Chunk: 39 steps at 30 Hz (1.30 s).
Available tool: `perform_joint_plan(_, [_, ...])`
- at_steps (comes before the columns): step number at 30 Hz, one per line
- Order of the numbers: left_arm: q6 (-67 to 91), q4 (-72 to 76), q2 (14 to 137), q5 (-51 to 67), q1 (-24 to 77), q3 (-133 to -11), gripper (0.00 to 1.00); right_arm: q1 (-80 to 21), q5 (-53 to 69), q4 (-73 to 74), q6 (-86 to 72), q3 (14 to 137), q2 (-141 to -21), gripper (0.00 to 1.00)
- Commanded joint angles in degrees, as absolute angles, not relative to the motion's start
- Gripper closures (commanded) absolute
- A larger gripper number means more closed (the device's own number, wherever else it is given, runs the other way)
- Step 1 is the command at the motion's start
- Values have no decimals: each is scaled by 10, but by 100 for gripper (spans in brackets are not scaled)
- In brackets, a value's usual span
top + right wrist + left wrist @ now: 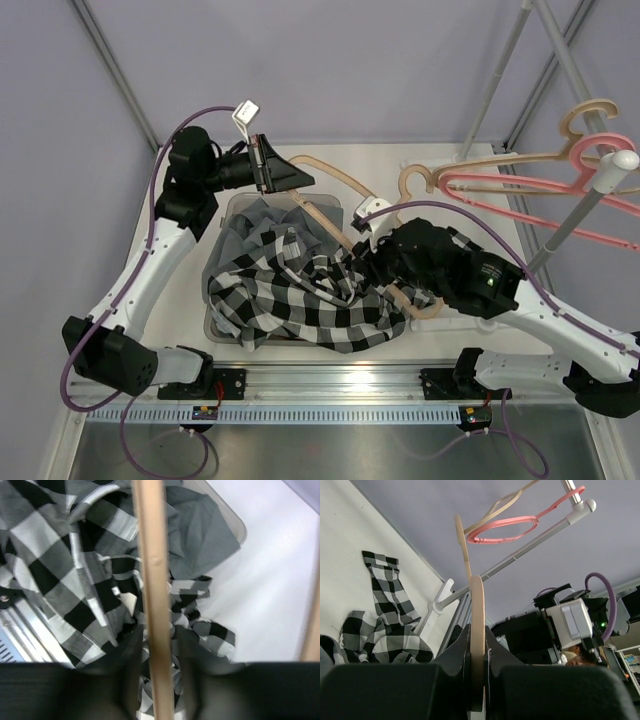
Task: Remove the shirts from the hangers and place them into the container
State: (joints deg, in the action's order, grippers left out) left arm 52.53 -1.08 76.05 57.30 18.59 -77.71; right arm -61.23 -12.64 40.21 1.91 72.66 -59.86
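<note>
Counter (420,335), white, seen from above: translucent grey-clear plastic container (213,330) at centre, plain grey shirt (245,222) lying inside it at the far left. Black-and-white checked shirt (290,300) heaped over the container, spilling past its near and right rim. Tan curved clothes hanger (338,176) spans above the bin between both arms. Left gripper (300,178) at its far end, right gripper (368,262) at the shirt's right edge. Second tan hanger (490,160) and pink hanger (530,185) hang on the grey rack pole (580,215), far right.

Left wrist view: left gripper (476,645) closed on the tan curved clothes hanger (476,610), fingers pressed against both faces. Checked shirt (385,620) lies to the left, pink hanger (510,527) above on the pole (530,545).

Right wrist view: hanger bar (150,580) runs between the blurred fingers of the right gripper (157,690); whether they clamp it cannot be told. Checked shirt (60,555) beneath, grey shirt (200,535) beside the container rim (239,527).
</note>
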Motion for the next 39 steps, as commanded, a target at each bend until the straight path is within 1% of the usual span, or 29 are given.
perform_joint_plan(1, [564,110,701,578,187,-739,100,-613,-248,439,5,770,-601,39])
perform_joint_plan(2, [571,134,692,571,187,-715,100,-613,-261,443,4,775,-598,28])
perform_joint_plan(3, [559,147,685,547,187,-708,100,-618,-274,452,-7,789,-595,6])
perform_joint_plan(4, [539,133,663,528,187,-704,100,-620,-287,456,-24,796,-590,1])
perform_joint_plan(6, [475,111,643,469,187,-692,100,-631,-285,474,-32,824,-577,0])
perform_joint_plan(9, [421,91,627,427,188,-686,100,-638,-258,500,-54,868,-560,0])
perform_joint_plan(12, [403,124,637,415,187,-679,100,-644,-168,500,-73,885,-531,1])
perform_joint_plan(13, [403,142,641,412,187,-674,100,-644,-103,497,-84,884,-523,1])
perform_joint_plan(14, [401,175,651,403,187,-671,100,-644,-73,495,-90,880,-513,1])
perform_joint_plan(15, [396,180,658,399,188,-674,100,-645,-50,491,-103,875,-507,4])
perform_joint_plan(16, [391,190,666,393,188,-675,100,-649,-27,493,-111,872,-501,18])
perform_joint_plan(17, [393,225,681,386,188,-675,100,-651,-20,495,-117,864,-497,26])
perform_joint_plan(18, [395,247,690,386,189,-677,100,-654,-12,495,-126,845,-495,47])
perform_joint_plan(19, [396,265,702,384,189,-682,100,-659,-6,492,-133,831,-489,81])
perform_joint_plan(20, [403,281,716,381,192,-689,100,-663,-5,490,-135,815,-485,100])
perform_joint_plan(23, [444,378,790,402,207,-735,100,-690,-17,487,-148,739,-485,100])
perform_joint_plan(24, [455,430,827,403,214,-747,100,-700,-27,484,-163,727,-486,100])
perform_joint_plan(28, [493,513,916,418,257,-832,100,-743,-53,448,-201,664,-476,100])
perform_joint_plan(32, [497,568,979,432,313,-920,100,-751,-47,408,-234,594,-468,100])
perform_joint_plan(36, [484,576,1024,426,339,-965,100,-758,-24,364,-264,537,-452,100])
perform_joint_plan(39, [504,619,1057,418,348,-986,100,-766,-25,351,-280,510,-435,100])
